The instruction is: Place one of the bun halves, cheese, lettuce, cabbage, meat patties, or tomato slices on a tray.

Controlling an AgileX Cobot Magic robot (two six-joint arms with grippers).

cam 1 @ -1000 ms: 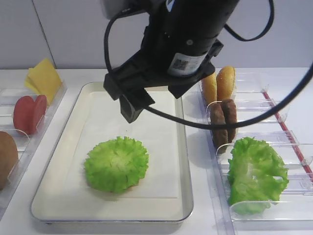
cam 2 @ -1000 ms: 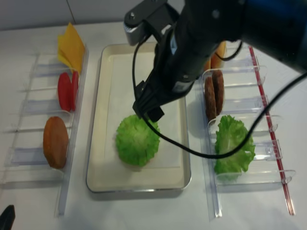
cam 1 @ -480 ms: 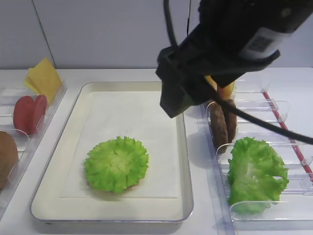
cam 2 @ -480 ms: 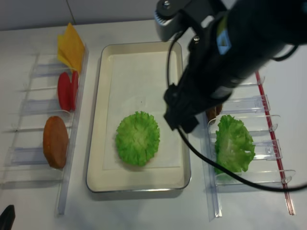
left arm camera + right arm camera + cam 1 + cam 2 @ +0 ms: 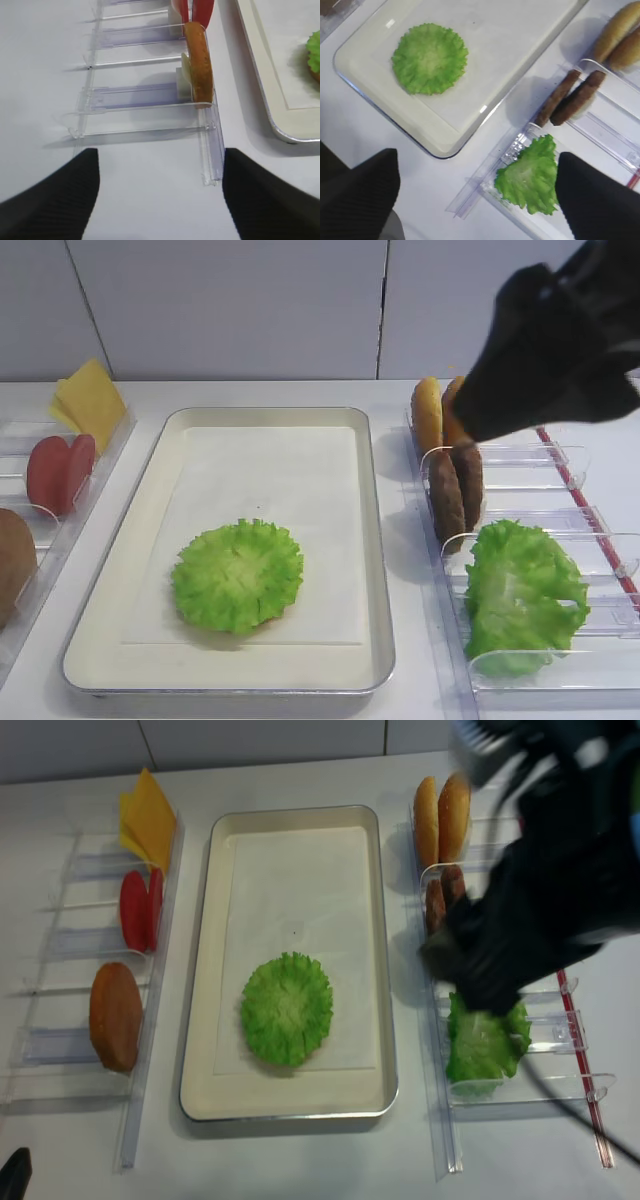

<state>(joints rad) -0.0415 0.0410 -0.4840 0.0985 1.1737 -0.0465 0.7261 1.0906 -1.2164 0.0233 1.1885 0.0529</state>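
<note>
The lettuce (image 5: 238,574) is lying flat on the tray (image 5: 120,525), toward its near end. The right claw (image 5: 475,200) is hanging with its fingers spread wide and holding nothing, above the bin of leafy greens (image 5: 529,175). The left claw (image 5: 160,200) is hovering above the desk (image 5: 40,75), its fingers apart and holding nothing.

I count one lettuce (image 5: 287,1009) on my tray (image 5: 200,1020), two patties (image 5: 456,490), three buns (image 5: 441,808), two tomato slices (image 5: 139,908), one leaf bunch (image 5: 486,1042).
</note>
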